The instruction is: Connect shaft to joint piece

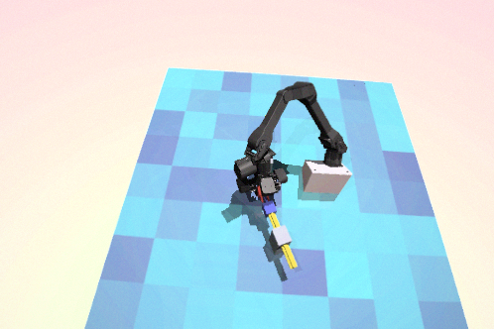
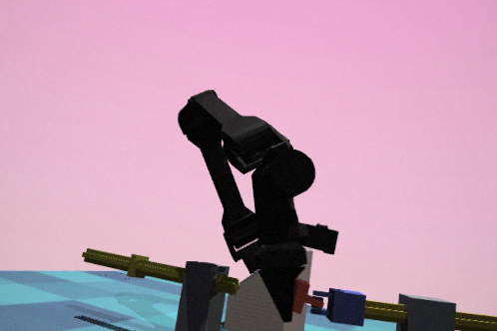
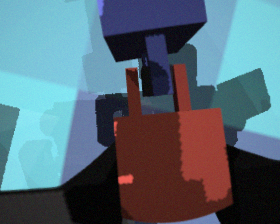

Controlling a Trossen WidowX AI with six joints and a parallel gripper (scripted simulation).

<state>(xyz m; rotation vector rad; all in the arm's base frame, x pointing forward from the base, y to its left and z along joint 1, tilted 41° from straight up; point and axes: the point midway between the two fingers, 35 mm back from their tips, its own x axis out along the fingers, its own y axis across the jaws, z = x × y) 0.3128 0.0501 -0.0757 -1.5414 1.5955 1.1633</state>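
My gripper (image 2: 289, 303) (image 3: 154, 138) is shut on the red joint piece (image 2: 300, 296) (image 3: 166, 155) (image 1: 260, 194), whose prongs straddle a tab of the blue hinge part (image 1: 269, 207) (image 2: 346, 306) (image 3: 156, 17). The blue part sits on the end of the yellow first shaft (image 1: 274, 221) (image 2: 384, 310), held in a grey block (image 1: 281, 236) (image 2: 426, 313). The yellow second shaft (image 2: 162, 269), with a raised collar, passes through another grey block (image 2: 199, 294). Its near end stands apart from the red piece. The red piece's opening is hidden, so its exact direction cannot be told.
The arm's pale base box (image 1: 324, 181) stands right of the gripper in the top view. The arm arches over from it and hides the second shaft and its block there. The tiled blue table (image 1: 198, 280) extends around them, with arm shadows left of the gripper.
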